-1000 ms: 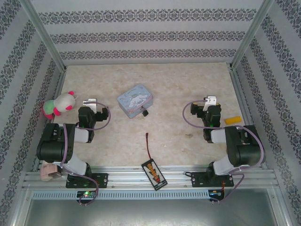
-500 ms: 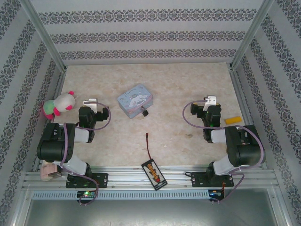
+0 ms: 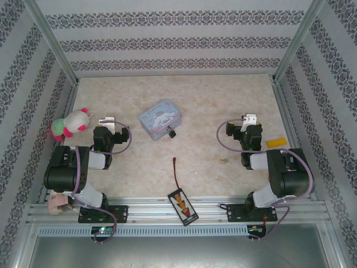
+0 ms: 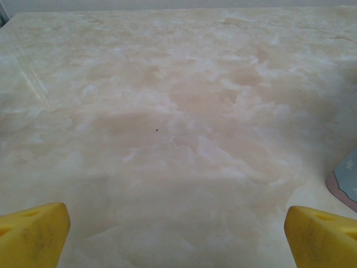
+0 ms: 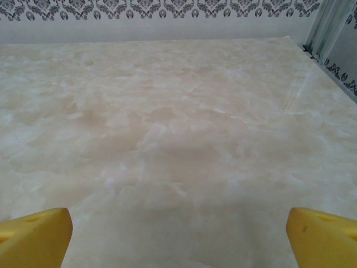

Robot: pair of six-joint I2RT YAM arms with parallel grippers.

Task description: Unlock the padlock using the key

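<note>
Looking down, padlock (image 3: 172,134) is barely resolved at tin (image 3: 161,121) corner; left gripper (image 4: 177,231) and right gripper (image 5: 179,234) are spread wide, empty.

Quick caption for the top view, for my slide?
Both arms folded back, left pincer and right pincer open, padlock at the near side of the blue tin.

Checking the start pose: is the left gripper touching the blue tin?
Apart. The top view shows bare table between the left gripper and the blue tin.

No visible shift of the padlock (image 3: 172,134), left end effector (image 4: 177,237) or right end effector (image 5: 178,237) since a second ago.
</note>
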